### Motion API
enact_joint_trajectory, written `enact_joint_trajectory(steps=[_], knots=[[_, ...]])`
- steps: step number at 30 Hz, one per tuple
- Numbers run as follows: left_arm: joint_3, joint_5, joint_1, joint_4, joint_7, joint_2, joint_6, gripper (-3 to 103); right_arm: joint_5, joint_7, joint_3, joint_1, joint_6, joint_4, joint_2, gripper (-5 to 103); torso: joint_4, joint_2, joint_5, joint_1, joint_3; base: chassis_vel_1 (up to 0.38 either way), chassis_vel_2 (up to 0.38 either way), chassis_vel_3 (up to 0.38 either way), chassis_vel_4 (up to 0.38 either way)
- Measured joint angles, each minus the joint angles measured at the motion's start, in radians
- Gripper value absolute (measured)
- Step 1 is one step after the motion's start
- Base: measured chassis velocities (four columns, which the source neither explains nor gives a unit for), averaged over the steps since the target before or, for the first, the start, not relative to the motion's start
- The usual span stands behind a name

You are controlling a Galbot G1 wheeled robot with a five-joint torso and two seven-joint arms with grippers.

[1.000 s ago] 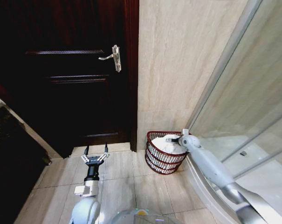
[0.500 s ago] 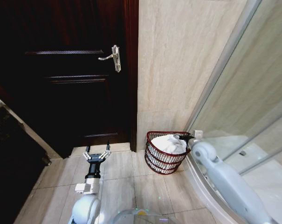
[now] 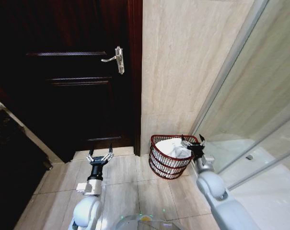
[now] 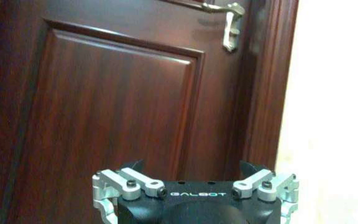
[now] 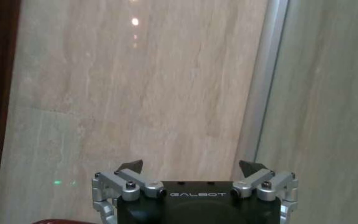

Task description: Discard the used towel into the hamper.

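The hamper (image 3: 165,165), a dark reddish-brown ribbed basket, stands on the floor against the beige wall beside the door frame. A white towel (image 3: 171,147) lies bunched inside it, filling it up to the rim. My right gripper (image 3: 192,140) hovers at the hamper's right rim, open and empty, its fingers spread in the right wrist view (image 5: 191,164). A sliver of the hamper's red rim (image 5: 61,221) shows under it. My left gripper (image 3: 100,154) is open and empty, held above the floor in front of the door; the left wrist view (image 4: 191,164) shows it facing the door.
A dark wooden door (image 3: 73,72) with a metal handle (image 3: 117,59) is shut on the left. A glass shower screen (image 3: 260,110) and its curved base close off the right. A dark counter (image 3: 10,163) stands at the left. Tiled floor (image 3: 130,187) lies in front of the hamper.
My right arm has drawn back from inside the hamper toward me, and its gripper now stands open above the rim. The towel stays in the hamper. The left arm has barely shifted.
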Motion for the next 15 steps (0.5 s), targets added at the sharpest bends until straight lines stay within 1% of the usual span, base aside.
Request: enact_joint_trajectory(steps=[2,3,4,7,8,11,12,13,15], knots=[[-0.014,-0.007,0.001,-0.004,0.02,0.013,0.033,100,-0.083,-0.002,0.011,-0.045,0.062,0.007,0.045,100,0.0001,0.006,0.0003,0.002,0.003,0.0,0.0,0.0,0.0],[-0.019,-0.013,0.001,-0.006,0.022,0.021,0.048,100,-0.108,-0.003,0.018,-0.059,0.076,0.01,0.067,100,0.0001,0.01,0.0,0.004,0.006,0.0,0.0,0.0,0.0],[-0.019,-0.013,0.001,-0.006,0.022,0.021,0.048,100,-0.108,-0.003,0.018,-0.059,0.076,0.01,0.067,100,0.0001,0.01,0.0,0.004,0.006,0.0,0.0,0.0,0.0],[-0.027,-0.024,-0.01,-0.006,0.026,0.043,0.074,100,-0.174,-0.001,0.037,-0.09,0.122,0.014,0.139,100,0.0002,0.026,0.0001,0.01,0.016,0.0,0.0,0.0,0.0],[-0.027,-0.024,-0.01,-0.006,0.026,0.043,0.074,100,-0.174,-0.001,0.037,-0.09,0.122,0.014,0.139,100,0.0002,0.026,0.0001,0.01,0.016,0.0,0.0,0.0,0.0],[-0.03,-0.025,-0.024,-0.005,0.03,0.054,0.088,100,-0.199,0.001,0.062,-0.118,0.14,0.021,0.198,100,0.0002,0.042,0.0002,0.017,0.025,0.0,0.0,0.0,0.0],[-0.03,-0.025,-0.027,-0.005,0.031,0.057,0.092,100,-0.199,-0.002,0.07,-0.128,0.141,0.029,0.212,100,0.0001,0.047,0.0001,0.019,0.029,0.0,0.0,0.0,0.0],[-0.03,-0.025,-0.027,-0.005,0.031,0.057,0.092,100,-0.199,-0.002,0.07,-0.128,0.141,0.029,0.212,100,0.0001,0.047,0.0001,0.019,0.029,0.0,0.0,0.0,0.0],[-0.026,-0.026,-0.036,-0.005,0.031,0.061,0.1,100,-0.202,-0.017,0.087,-0.157,0.146,0.046,0.242,100,-0.0001,0.06,0.0001,0.024,0.036,0.0,0.0,0.0,0.0]])
